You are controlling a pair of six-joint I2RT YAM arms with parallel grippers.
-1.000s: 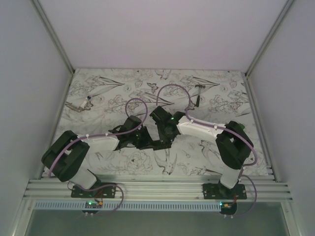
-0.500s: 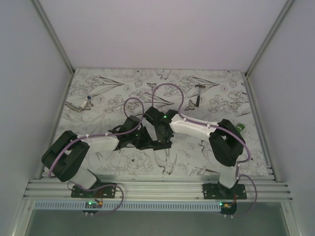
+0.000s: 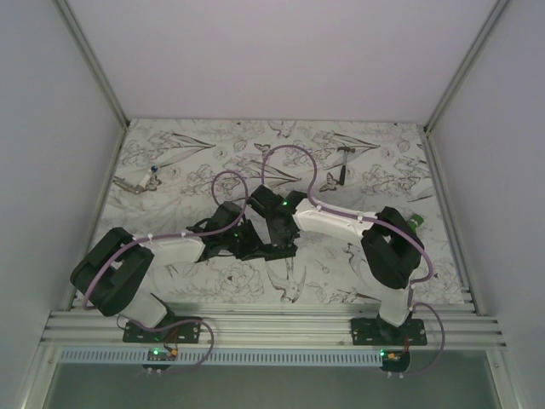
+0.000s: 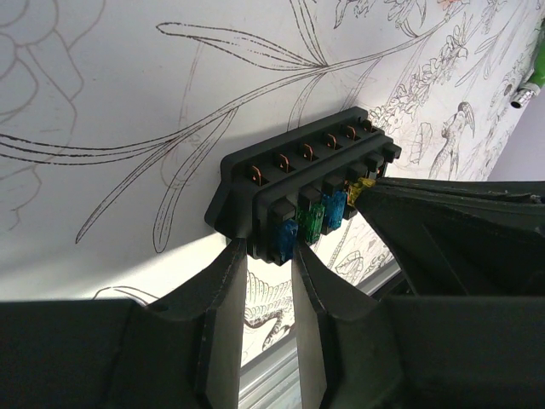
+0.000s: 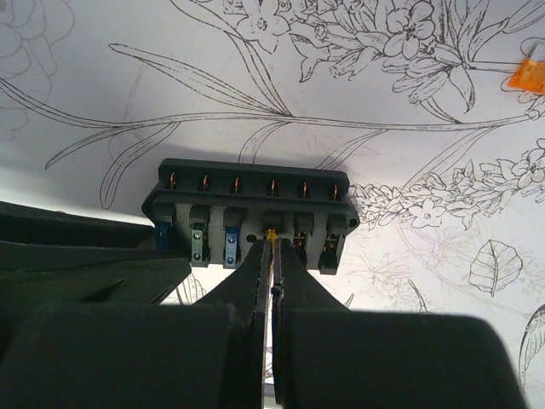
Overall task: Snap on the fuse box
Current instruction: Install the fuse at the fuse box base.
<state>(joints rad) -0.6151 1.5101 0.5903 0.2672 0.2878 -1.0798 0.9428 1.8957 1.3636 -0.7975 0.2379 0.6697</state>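
White cloth printed with line-drawn flowers [image 5: 400, 102] beneath everything. Nearest, left gripper [image 4: 266, 253] clamped on the 9 o'clock end of the small black rectangular plastic fuse box [image 5: 255, 189]; right gripper [image 5: 271, 245] with fingers pressed together at a yellow-tipped slot. Long axis 9 to 3 o'clock in the right wrist view, fuse face toward 6, copper terminals on top. Farther off, at 1 o'clock from above, tiny black-handled hammer [image 3: 342, 170].

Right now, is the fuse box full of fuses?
Partly full: the fuse box holds four coloured fuses; its two rightmost slots, right wrist view, look empty.
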